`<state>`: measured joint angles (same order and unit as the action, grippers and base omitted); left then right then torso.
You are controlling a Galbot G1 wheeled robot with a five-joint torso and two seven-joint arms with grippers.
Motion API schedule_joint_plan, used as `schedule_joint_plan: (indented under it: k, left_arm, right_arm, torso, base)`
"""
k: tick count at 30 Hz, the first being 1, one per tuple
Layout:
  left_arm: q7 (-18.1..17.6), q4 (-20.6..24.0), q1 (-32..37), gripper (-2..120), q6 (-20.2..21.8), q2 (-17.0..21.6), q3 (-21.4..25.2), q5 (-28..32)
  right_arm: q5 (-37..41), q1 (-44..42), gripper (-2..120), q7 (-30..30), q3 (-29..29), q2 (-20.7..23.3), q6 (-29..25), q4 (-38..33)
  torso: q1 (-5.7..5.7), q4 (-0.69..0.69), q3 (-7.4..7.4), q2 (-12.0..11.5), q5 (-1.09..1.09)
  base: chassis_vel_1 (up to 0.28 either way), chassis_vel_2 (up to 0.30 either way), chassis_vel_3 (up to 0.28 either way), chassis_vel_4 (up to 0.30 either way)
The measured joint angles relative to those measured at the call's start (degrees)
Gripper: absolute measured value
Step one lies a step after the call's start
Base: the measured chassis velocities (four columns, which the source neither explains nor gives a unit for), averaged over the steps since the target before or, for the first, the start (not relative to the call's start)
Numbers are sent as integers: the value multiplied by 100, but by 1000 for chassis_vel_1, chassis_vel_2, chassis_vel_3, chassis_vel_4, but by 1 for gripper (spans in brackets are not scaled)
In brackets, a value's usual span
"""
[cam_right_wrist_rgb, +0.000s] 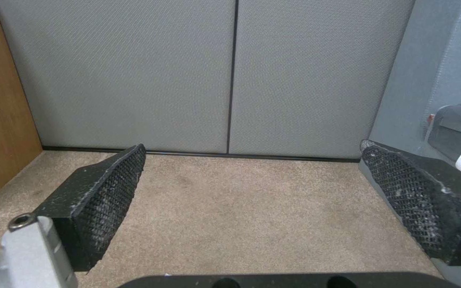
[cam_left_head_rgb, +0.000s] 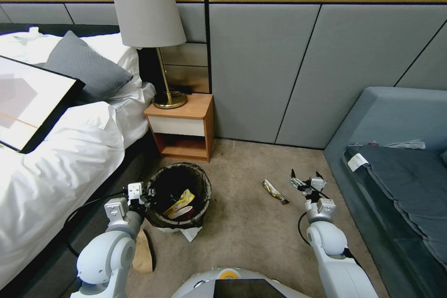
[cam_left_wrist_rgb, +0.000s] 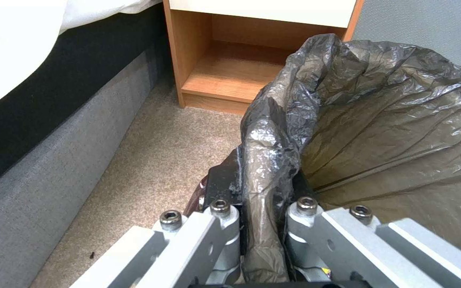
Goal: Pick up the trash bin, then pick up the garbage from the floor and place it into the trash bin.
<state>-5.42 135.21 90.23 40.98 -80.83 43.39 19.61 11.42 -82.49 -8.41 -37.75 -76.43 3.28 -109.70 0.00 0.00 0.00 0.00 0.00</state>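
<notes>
Beige carpet holds a dark snack wrapper just beside the wide-open right gripper; left gripper pinches the bag-lined round dark trash bin rim, steadying it.

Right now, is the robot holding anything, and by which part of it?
Yes. The left claw grips the trash bin by its bag-covered rim, on the side toward the bed. The right claw is open over bare carpet, holding nothing.

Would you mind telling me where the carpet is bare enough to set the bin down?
Bare carpet lies between the trash bin and the dark snack wrapper, and from the nightstand to the sofa. It is crowded by the bed, where the left gripper clamps the rim.
</notes>
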Motion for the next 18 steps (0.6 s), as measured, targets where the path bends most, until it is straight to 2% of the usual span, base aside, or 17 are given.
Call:
schedule_joint_plan:
  k: [18]
  left_arm:
    - [0,0,0,4,0,0,0,0]
  right_arm:
    - [0,0,100,0,0,0,0,0]
  torso:
    - [0,0,0,0,0]
  base:
    - [0,0,0,0]
